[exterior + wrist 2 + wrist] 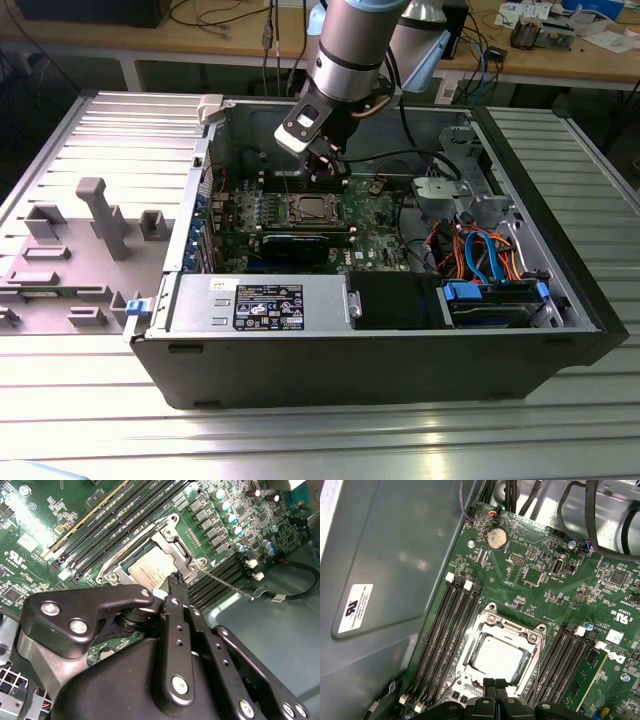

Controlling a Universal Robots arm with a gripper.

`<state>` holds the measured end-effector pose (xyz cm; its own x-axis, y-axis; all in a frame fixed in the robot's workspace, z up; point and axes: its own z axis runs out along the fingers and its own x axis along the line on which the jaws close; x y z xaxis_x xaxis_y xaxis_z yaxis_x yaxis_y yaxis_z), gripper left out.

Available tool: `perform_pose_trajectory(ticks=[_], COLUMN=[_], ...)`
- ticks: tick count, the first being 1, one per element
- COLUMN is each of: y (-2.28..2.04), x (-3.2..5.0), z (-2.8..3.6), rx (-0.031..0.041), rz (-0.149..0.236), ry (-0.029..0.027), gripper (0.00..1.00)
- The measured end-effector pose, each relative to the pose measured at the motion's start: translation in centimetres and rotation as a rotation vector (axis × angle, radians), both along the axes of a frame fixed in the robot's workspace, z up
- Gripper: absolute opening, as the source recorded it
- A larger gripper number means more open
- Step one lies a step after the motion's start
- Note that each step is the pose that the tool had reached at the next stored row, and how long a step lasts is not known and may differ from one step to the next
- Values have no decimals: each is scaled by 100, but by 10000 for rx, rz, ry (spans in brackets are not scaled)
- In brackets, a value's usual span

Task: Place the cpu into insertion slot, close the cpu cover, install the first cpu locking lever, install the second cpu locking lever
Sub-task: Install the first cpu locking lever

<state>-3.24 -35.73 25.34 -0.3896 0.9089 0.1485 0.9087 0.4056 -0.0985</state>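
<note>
My jaws are clenched with nothing between them. The 2 black fingertips press side by side and hang at the near edge of the socket. Just beyond them in the first wrist view, the small flat square silver-grey cpu sits in the square metal-rimmed insertion slot. The thin silvery metal cpu cover, a frame with a cut-out centre, looks to lie flat around it.

So I judge steps 1 and 2 done and the first lever step in hand. In the second wrist view a thin silvery wire locking lever juts from the socket corner out over the long black memory slots, apparently unlatched. Seating it would, I think, call for a steady sideways-and-down push on a slim rod that could slip off my tips.

Farther out lie the green circuit board, the open grey metal computer case and the ribbed silver desk.
</note>
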Motion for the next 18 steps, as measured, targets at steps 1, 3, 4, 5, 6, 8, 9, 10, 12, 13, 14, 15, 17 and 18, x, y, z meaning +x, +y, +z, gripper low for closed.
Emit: perform_pose_trajectory(ticks=[1,3,4,5,6,8,9,10,12,13,14,15,17,18], y=[0,0,0,0,0,0,0,0,0,0,0,0,0,0], x=[0,0,0,0,0,0,0,0,0,0,0,0,0,0], z=[0,0,0,0,0,0,0,0,0,0,0,0,0,0], rx=[0,0,0,0,0,0,0,0,0,0,0,0,0,0], rz=[14,41,56,70,84,126,140,153,220,234,247,272,339,358], ry=[0,0,0,0,0,0,0,-1,0,0,0,0,0,0], gripper=[11,11,11,11,11,11,11,11,11,11,11,11,11,11])
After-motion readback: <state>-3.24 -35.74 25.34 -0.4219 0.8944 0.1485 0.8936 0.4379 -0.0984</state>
